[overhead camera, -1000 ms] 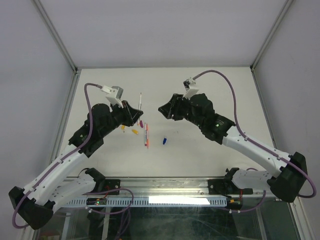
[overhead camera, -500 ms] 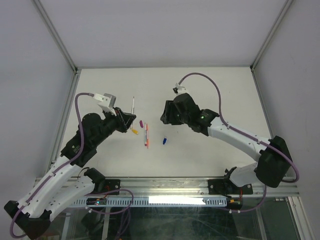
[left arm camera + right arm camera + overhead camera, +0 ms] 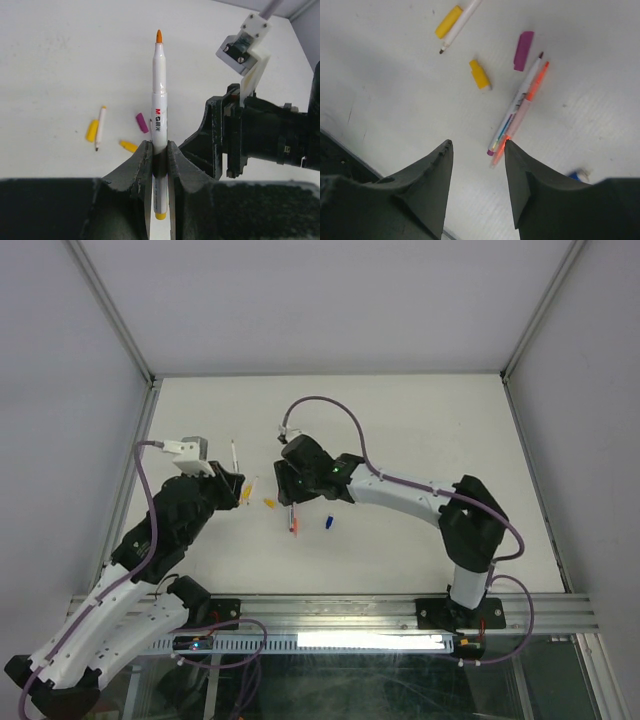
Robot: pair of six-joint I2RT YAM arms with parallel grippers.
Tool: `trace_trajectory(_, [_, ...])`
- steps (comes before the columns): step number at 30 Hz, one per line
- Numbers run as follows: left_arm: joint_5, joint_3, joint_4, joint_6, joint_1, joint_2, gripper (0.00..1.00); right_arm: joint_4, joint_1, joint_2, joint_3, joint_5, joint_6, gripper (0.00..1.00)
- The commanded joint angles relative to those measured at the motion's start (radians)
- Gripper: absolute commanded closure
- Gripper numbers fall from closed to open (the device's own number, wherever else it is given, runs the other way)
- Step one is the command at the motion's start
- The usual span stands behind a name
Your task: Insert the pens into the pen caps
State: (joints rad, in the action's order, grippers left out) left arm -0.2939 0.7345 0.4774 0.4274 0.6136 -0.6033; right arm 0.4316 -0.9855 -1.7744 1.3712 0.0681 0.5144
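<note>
L gripper (image 3: 159, 150): my fingers are shut tight on the orange-tip pen (image 3: 158, 95), low on its barrel. The tip points away from me and the yellow end sticks out behind.
R gripper (image 3: 477, 147): fingers apart, nothing btwn them. It hangs just over the table (image 3: 380, 100), above one end of the pen pair (image 3: 516, 106).
held pen feel: light, stiff, smooth plastic. I think it can slip or twist if the tip gets pushed hard, so a firm grip on the barrel is best.
pen pair: two pens lie side by side, touching. One has a purple end, the other is orange-pink. It looks hard to pick just one, so prob. best to take it at an end.
far pen (image 3: 462, 17): lies well off w/ a yellow piece at its side. I can't tell if that piece is on it or beside it.
yellow cap (image 3: 480, 74): loose, btwn the far pen & the pen pair.
purple cap (image 3: 523, 50): loose, just beside the pair's tips.
blue cap (image 3: 577, 175): alone on the other side, partly hidden by my finger.
cap feel: tiny, very light, smooth. Prob. slides or rolls at a bump. Take one by its sides, open end out.
in the way: R arm (image 3: 250, 135) is close beside my held pen, so they could bump.
</note>
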Motion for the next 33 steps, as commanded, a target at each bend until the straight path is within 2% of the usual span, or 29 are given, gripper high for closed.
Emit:
trace_trajectory(1, [-0.208,0.092,0.099,0.068,-0.01,0.059,1.0,-0.021,-0.029,-0.101,0.157,-0.047,-0.08,0.52])
trace_trajectory(9, [-0.305,0.182,0.167,0.062,-0.009,0.151,1.0,-0.061,-0.054,-0.314,0.371,-0.08,-0.193,0.52])
trace_trajectory(19, [-0.36,0.273,0.249,0.053,-0.01,0.209,1.0,-0.128,-0.056,-0.49,0.525,-0.159,-0.529,0.42])
trace_trajectory(26, [-0.36,0.289,0.261,0.055,-0.01,0.209,1.0,-0.052,-0.055,-0.63,0.703,-0.203,-0.704,0.35])
trace_trajectory(33, [-0.359,0.286,0.277,0.054,-0.009,0.202,1.0,0.066,-0.041,-0.752,0.907,-0.246,-0.732,0.3])
